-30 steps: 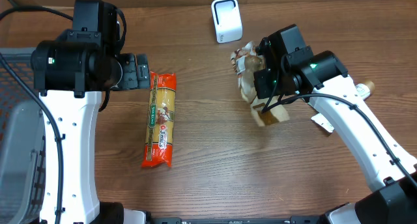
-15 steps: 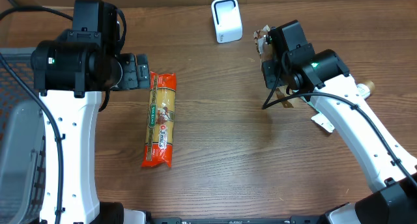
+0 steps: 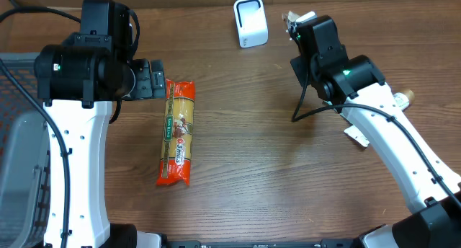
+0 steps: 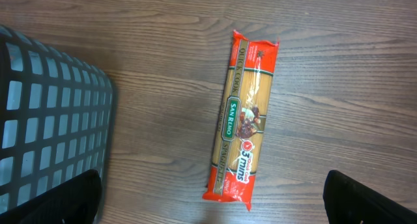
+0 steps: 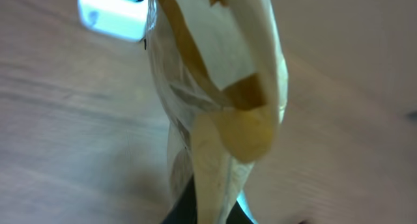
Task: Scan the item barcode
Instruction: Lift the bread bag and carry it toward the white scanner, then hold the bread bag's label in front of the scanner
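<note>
Wooden table (image 5: 65,133) backs a blurred packet (image 5: 215,87), its ends cut off

The table (image 3: 238,169) is seen from above; the pasta (image 3: 178,133) is shared with the downward left-wrist view; the right-wrist view is filled by a bag (image 5: 215,87).

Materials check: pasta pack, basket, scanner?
Pasta pack: glossy plastic film, likely; printed, part clear with spaghetti showing. Basket: dark grid wall, probably moulded plastic. Scanner: smooth white casing, looks like hard plastic.
</note>
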